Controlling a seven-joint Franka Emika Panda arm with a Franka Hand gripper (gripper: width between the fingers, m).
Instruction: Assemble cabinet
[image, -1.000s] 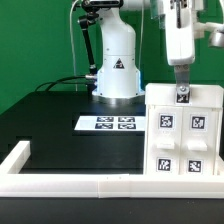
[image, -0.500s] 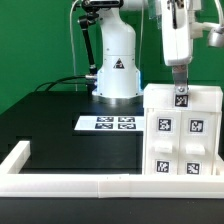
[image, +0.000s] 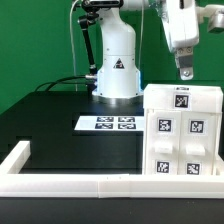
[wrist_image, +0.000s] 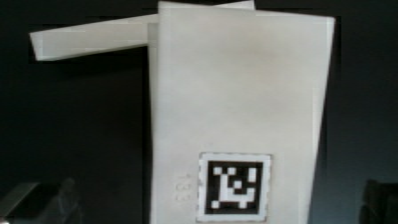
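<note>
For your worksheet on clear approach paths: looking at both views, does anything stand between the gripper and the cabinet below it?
Nothing visible does. The gripper hangs above the cabinet, with only open air between them. The wrist view shows the cabinet's top uncovered.

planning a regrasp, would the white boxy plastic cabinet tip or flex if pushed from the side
The white boxy plastic cabinet looks rigid, so flexing seems unlikely. Its broad body on the black table probably slides rather than tips. Smooth faces may be slippery for the hand.
</note>
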